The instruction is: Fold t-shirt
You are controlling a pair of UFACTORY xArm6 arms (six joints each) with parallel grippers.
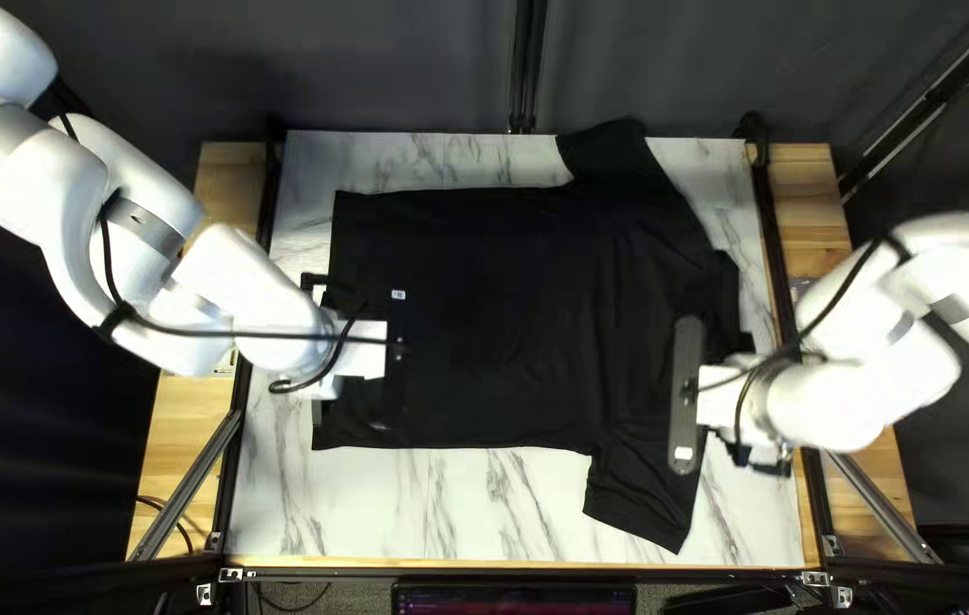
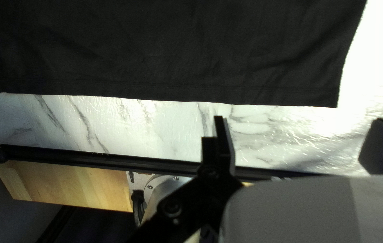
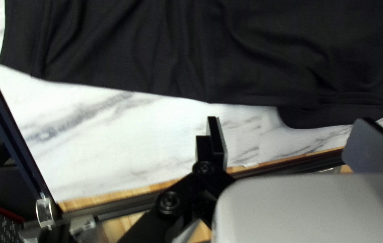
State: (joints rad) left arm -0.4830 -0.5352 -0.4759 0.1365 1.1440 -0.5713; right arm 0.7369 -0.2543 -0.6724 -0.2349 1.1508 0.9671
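A black t-shirt (image 1: 485,319) is spread out on the bench (image 1: 462,513), which has a white top with gray streaks. The shirt lies on its side in the top left view. Its bottom hem is near the bench's left edge, and its neck end is near the right edge. One sleeve (image 1: 610,148) goes up to the far edge and pokes a little past it. The other sleeve (image 1: 644,501) points to the near edge and stops before it. The cloth is mostly flat by the hem, with soft wrinkles by the neck and sleeves.

The left gripper (image 1: 365,355) is at the hem end, by the left edge. In its wrist view, the left gripper (image 2: 300,119) has its two fingers wide apart, with no cloth pinched. The hem is ahead of them, and one hem corner is ahead of the gap.

The right gripper (image 1: 724,399) is at the neck end, by the right edge. In its wrist view, the right gripper (image 3: 289,119) also has its fingers wide apart and pinches no cloth. The shirt's wrinkly edge is ahead of them.

Black rails run along the left and right edges. A dark curtain (image 1: 393,68) hangs behind the far edge. A screen (image 1: 513,600) is past the near edge.
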